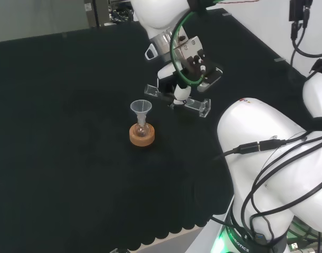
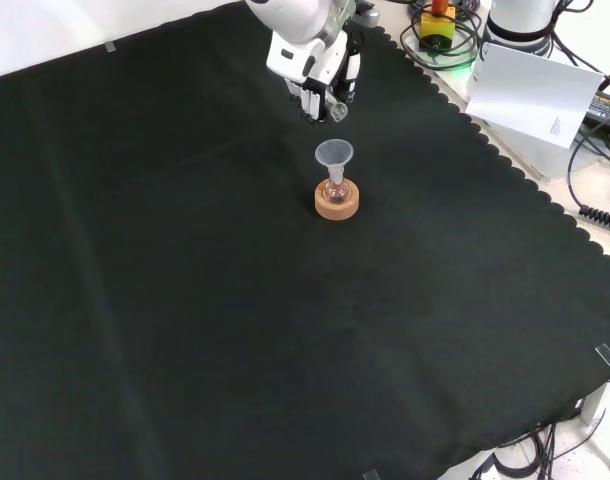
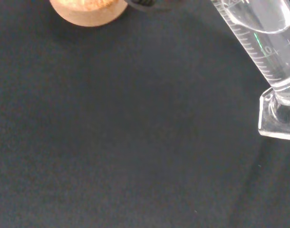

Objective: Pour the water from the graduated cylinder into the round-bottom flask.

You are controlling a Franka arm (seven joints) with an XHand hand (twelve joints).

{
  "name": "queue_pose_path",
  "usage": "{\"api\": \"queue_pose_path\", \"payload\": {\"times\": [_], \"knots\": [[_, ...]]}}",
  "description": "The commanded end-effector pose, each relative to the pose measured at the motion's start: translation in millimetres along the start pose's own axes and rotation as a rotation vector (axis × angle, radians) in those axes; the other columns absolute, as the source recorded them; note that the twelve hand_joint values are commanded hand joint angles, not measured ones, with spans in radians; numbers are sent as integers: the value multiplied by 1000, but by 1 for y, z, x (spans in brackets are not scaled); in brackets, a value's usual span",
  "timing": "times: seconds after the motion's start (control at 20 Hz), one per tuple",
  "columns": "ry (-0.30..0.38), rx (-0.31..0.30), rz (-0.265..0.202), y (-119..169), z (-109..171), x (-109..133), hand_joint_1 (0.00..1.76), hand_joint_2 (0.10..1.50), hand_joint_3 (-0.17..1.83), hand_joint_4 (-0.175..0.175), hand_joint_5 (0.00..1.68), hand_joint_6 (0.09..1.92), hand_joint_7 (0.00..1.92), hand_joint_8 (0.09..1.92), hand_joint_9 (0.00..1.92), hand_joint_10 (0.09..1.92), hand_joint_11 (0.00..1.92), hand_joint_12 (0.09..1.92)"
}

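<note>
While the cylinder (image 3: 261,35) lies tilted in the hand (image 1: 190,60), just right of the funnel (image 1: 141,109) in the head view, its open end should be brought over the funnel's mouth before tipping further, by my judgement. Fingers: curled round the cylinder. Cylinder: clear, marked with fine lines, square-footed, part-filled with water; flask (image 1: 142,128): small, clear, seated in a cork ring (image 1: 142,136) mid-cloth

A black cloth (image 2: 185,300) with a scalloped edge covers the bench. In the front view, a white sheet (image 2: 530,90) and tangled cables (image 2: 600,150) lie beyond its right edge.
</note>
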State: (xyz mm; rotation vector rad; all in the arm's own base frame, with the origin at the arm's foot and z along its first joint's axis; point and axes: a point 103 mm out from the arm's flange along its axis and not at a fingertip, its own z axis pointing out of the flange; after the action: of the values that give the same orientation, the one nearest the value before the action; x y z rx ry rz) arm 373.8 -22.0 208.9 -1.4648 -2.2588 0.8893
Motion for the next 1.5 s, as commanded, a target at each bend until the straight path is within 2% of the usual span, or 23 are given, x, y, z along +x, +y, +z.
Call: {"api": "queue_pose_path", "payload": {"times": [0.05,0.65,1.0,1.25,1.5], "knots": [[-55,77,74,-3,-3,-6,1241,1080,-7,16,1084,926,1065,825,1409,87,1219,762],[-132,170,129,-1,-9,3,1241,1080,-7,18,1084,925,1066,824,1414,87,1222,761],[-155,259,168,2,-7,4,1241,1080,-7,19,1084,924,1066,825,1415,87,1223,760],[-159,306,178,4,-9,5,1241,1080,-7,19,1084,923,1066,825,1415,87,1224,760],[-161,326,173,5,-13,9,1241,1080,-7,20,1084,923,1066,825,1416,87,1225,759]]}}
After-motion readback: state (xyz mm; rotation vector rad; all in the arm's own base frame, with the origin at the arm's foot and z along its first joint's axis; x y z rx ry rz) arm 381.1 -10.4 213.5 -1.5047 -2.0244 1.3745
